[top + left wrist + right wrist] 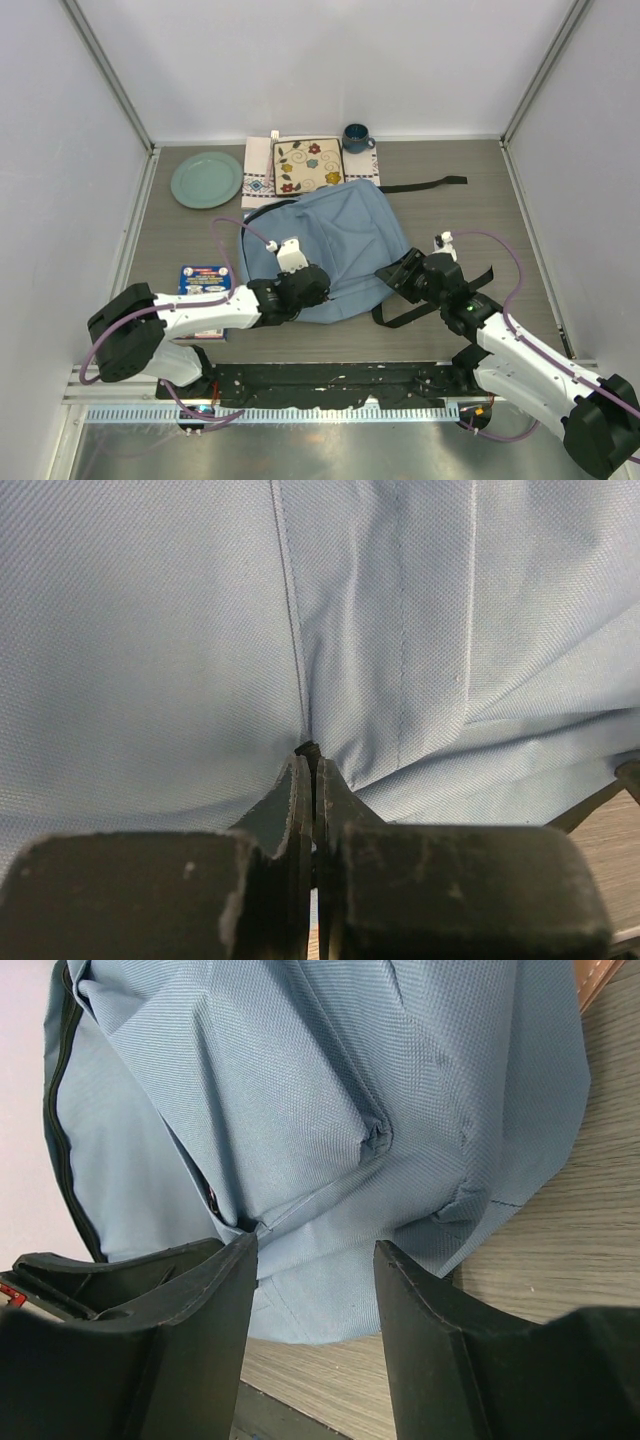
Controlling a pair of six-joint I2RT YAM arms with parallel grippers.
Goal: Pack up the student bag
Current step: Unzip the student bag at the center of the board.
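- One student bag [330, 245], light-blue fabric, lay flat at the middle of the top view on a grey wood-grain table [480, 230]. Its upper edge reached the lower edge of the cloth mat.
- One black strap [425, 184] trailed from the bag's upper edge toward the right of the frame. More black webbing showed at the bag's lower right edge.
- One left gripper [314, 765] sat at the bag's lower left edge. Its jaws were pressed fully together on a puckered fold of the bag's fabric. A small dark piece showed at the tips; what it was could not be told.
- One right gripper [315, 1260] was at the bag's lower right edge, jaws parted about halfway and holding nothing. The bag's rounded edge showed between the fingers; whether they touched it could not be told.
- One blue-covered book [204, 280] lay left of centre, beside the left arm and partly hidden by it.
- One white embroidered cloth mat [258, 175] lay at upper middle.
- One square flowered plate [308, 165] rested on the mat.
- One dark-blue mug [355, 137] stood just to the upper right of the square plate.
- One pale-green round plate [206, 179] lay at upper left, just left of the mat.
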